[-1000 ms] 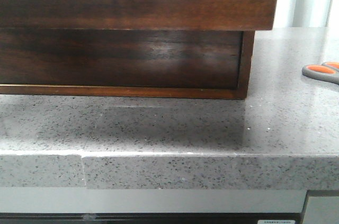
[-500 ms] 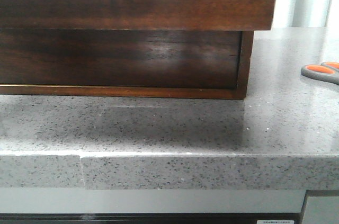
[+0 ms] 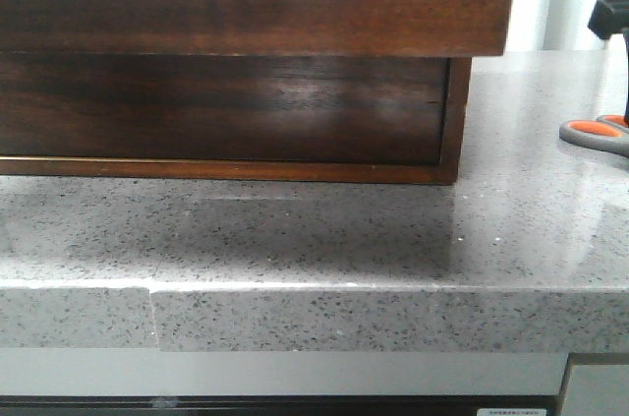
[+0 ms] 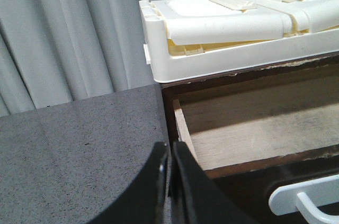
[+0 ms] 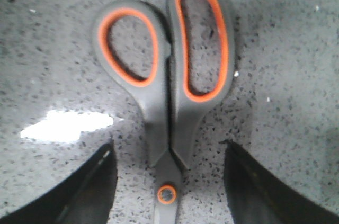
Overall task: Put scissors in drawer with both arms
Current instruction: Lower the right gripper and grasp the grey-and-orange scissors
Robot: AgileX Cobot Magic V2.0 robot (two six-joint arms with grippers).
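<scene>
One scissors (image 5: 167, 91); one open drawer (image 4: 254, 128); one white plastic box (image 4: 233, 33); two hands: left hand (image 4: 168, 181), right hand (image 5: 168, 181).

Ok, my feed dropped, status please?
Right gripper open over the scissors, which lie flat on the counter. Left gripper shut beside the open drawer. Nothing in the way.

Bare worktop (image 5: 296, 49) lies either side of the scissors (image 5: 169, 91), between the spread right tool (image 5: 168, 181) fingers. The drawer (image 4: 254, 128) stands open, a white tray (image 4: 233, 38) overhanging it.
</scene>
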